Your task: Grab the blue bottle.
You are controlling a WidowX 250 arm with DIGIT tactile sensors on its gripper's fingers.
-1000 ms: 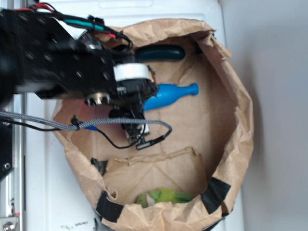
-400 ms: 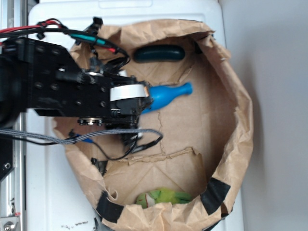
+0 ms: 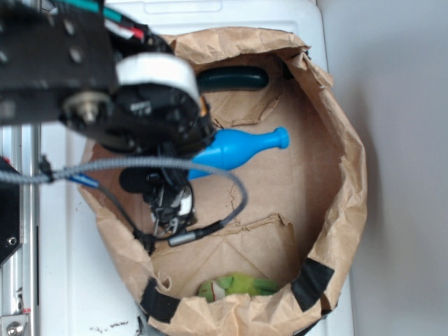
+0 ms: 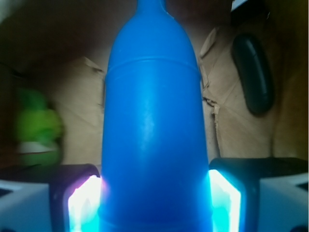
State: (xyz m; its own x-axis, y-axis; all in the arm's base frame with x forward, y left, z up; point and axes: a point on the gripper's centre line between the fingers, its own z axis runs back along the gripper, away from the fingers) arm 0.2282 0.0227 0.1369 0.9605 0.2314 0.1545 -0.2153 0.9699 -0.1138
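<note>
A: So, nearest the wrist camera, how does the gripper stand?

B: Its two pads sit one on each side of the blue bottle, pressed against the wide body near its base. The gripper is clamped on the bottle, with no gap showing on either side.

A: And which way does the bottle run from the hand?

B: Straight out ahead of it. The long axis points away from the wrist, base between the pads, narrow neck at the far end. In the exterior view the blue bottle juts sideways from under the gripper, neck toward the right of the paper bag, so any lift has to carry it lengthwise and keep it from pivoting on the pads.

A: Is it off the floor of the bag?

B: That cannot be told for certain; it seems slightly raised.

A: What lies beyond it?

B: A dark green oblong object farther back to the right, well apart from the bottle, and a green toy, blurred, off to the left.
</note>
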